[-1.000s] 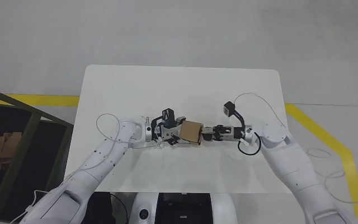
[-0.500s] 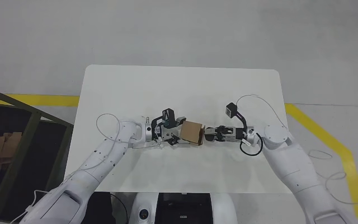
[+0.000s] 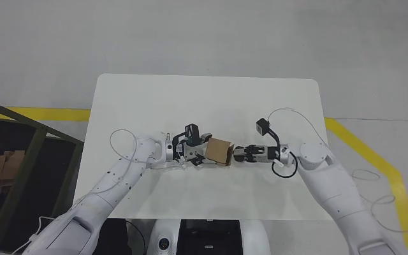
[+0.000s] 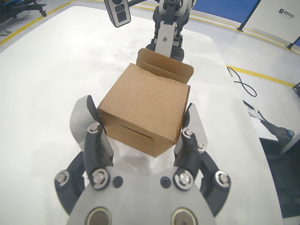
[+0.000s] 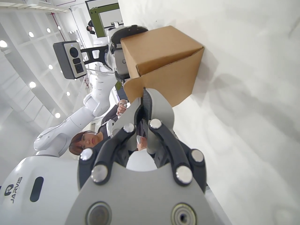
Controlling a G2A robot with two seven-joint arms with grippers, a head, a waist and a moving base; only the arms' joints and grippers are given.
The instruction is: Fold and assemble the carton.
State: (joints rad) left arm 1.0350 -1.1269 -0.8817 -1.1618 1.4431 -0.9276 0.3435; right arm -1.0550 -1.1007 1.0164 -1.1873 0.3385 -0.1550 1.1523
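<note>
Two arms meet near the middle of the top view, a little below centre, with a small brown carton (image 3: 218, 150) between them on the white table (image 3: 127, 102). The arm coming in from the lower left of that frame is the left one, and the arm from the lower right is the right one.

In the left wrist view, the left jaws straddle the near end of the carton (image 4: 145, 101). One finger presses on each side wall, so the jaws are clamped across the carton's width. The finger pads meet the cardboard just behind the near face. That face is closed and has a thin slit cut across it. The top panel is flat and plain, and the body runs away toward the upper centre of the frame.

A flap (image 4: 164, 65) with rounded corners stands up from the far end of the carton, which is open. The other arm's metal finger shows directly behind this flap.

In the right wrist view, the right jaws are closed together against the outer face of that flap (image 5: 132, 90). The thin cardboard lies in front of the two fingertips just above mid-frame. The carton's body (image 5: 161, 47) lies beyond, in the upper centre, with one long side against the table. The left arm's jaws show at its far end.
</note>
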